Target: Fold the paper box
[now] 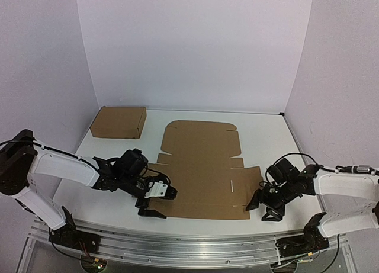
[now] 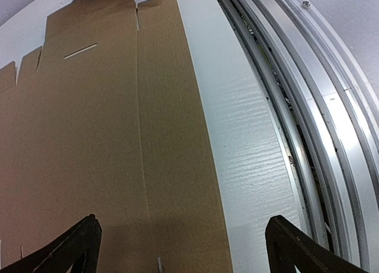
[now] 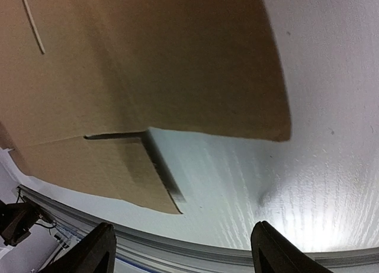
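box (image 1: 204,172): lying flat and unfolded mid-counter (image 1: 266,131); round-cornered lid panel pointing at the far wall, the widest part with side flaps and two slits lying nearest the arms.
left hand (image 1: 159,203): sitting low at the box's near left corner, fingers spread wide, gripping nothing.
left wrist view: one finger (image 2: 74,249) showing over cardboard, the other over bare counter; the box's near strip running away between them, a crease line showing along it.
right hand (image 1: 263,209): sitting low just off the near right corner, by the side flap, fingers spread wide, pinching nothing.
right wrist view: flap edge and corner notch showing ahead of the fingers (image 3: 95,255); a dark shadow lying under the flap edge; cannot tell whether the flap is resting flat or lifting a little.
made-up box (image 1: 118,121): sitting closed at the far left of the counter, well apart from both hands.
rail (image 1: 195,246): running along the near counter edge, under the arm bases.
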`<state>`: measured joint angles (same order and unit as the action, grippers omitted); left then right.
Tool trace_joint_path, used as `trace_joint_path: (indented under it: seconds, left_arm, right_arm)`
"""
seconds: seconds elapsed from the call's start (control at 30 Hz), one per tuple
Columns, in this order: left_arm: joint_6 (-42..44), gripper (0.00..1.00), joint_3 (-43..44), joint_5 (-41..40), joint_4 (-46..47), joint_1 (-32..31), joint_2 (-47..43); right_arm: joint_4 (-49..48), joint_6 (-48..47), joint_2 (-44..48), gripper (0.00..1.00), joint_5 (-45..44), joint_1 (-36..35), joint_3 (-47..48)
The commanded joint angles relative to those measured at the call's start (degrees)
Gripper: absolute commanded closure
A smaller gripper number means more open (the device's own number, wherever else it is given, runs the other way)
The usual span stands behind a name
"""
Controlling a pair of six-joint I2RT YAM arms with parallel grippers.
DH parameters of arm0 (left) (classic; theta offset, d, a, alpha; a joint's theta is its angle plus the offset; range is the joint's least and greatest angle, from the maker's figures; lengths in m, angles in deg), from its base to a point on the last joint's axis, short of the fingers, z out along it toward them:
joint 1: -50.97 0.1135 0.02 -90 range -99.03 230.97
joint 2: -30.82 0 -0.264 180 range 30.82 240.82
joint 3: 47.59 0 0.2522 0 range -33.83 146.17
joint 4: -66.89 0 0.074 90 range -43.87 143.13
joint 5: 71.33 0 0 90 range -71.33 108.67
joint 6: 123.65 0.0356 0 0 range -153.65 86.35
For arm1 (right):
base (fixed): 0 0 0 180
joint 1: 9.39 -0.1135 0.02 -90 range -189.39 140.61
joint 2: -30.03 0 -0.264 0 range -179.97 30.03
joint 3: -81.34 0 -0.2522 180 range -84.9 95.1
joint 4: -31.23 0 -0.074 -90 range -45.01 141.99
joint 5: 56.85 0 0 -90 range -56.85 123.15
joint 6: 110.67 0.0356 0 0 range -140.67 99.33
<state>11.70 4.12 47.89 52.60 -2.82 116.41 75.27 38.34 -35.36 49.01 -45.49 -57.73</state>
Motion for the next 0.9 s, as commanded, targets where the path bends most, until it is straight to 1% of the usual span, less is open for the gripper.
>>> trace_joint_path:
  seconds: [0.0,0.07,0.13,0.3,0.47,0.6,0.77,0.87]
  left_arm:
    - [1.72,0.01,2.53,0.6,-1.08,-0.61,1.78]
    - [1.67,0.01,2.35,0.62,-1.17,-0.92,2.85]
    - [1.53,0.01,1.96,0.66,-0.69,-1.16,3.69]
    - [2.4,0.01,2.32,0.68,0.11,-1.41,5.16]
    - [3.31,0.01,2.3,0.43,0.29,-1.41,5.61]
    - [1.71,0.01,2.87,0.86,2.03,-1.49,6.13]
    - [1.84,0.01,3.04,1.34,2.56,-1.5,6.27]
    - [1.94,0.01,2.88,2.08,3.1,-1.5,6.42]
  right_arm:
    - [-6.11,0.3,4.48,0.18,-4.21,-0.14,-0.97]
    - [-6.42,1.86,5.19,0.17,-7.38,-0.09,-2.32]
    - [-7.76,3.07,3.99,0.18,-9.28,0.29,-3.51]
    - [-13.81,1.59,-1.16,0.22,-9.15,2.58,-3.45]
    - [-20.83,4.82,0.65,0.24,-10.07,4.1,-6.01]
    - [-27.48,9.77,2.08,0.31,-11.85,5.49,-11.67]
    - [-35.74,11.74,2.5,0.41,-10.51,6.09,-15.33]
    - [-39.7,13.32,2.17,0.56,-9.47,6.21,-17.01]
